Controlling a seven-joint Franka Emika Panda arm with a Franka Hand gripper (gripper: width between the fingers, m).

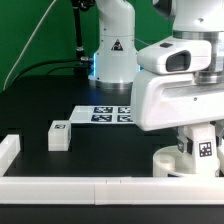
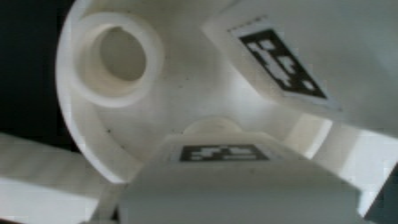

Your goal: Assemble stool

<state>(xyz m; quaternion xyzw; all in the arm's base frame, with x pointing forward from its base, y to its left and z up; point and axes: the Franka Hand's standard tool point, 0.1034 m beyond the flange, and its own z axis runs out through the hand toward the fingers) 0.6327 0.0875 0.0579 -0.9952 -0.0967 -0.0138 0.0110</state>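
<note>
The round white seat [image 1: 170, 161] lies at the exterior view's lower right, under my hand. In the wrist view it fills the frame, showing a round hole [image 2: 116, 55]. One white leg [image 1: 205, 150] stands upright on the seat with its tag facing out. My gripper [image 1: 203, 138] comes down over it and is closing on it. In the wrist view this leg [image 2: 222, 175] fills the space at my gripper [image 2: 222, 205] and hides the fingers. A second leg [image 1: 58, 135] lies on the table to the left. The third leg stands in the seat at the wrist view's upper right.
The marker board [image 1: 105, 113] lies mid-table in front of the robot base [image 1: 112, 60]. Long white border bars run along the front edge [image 1: 60, 186] and the left corner [image 1: 8, 152]. Cables trail at the back left.
</note>
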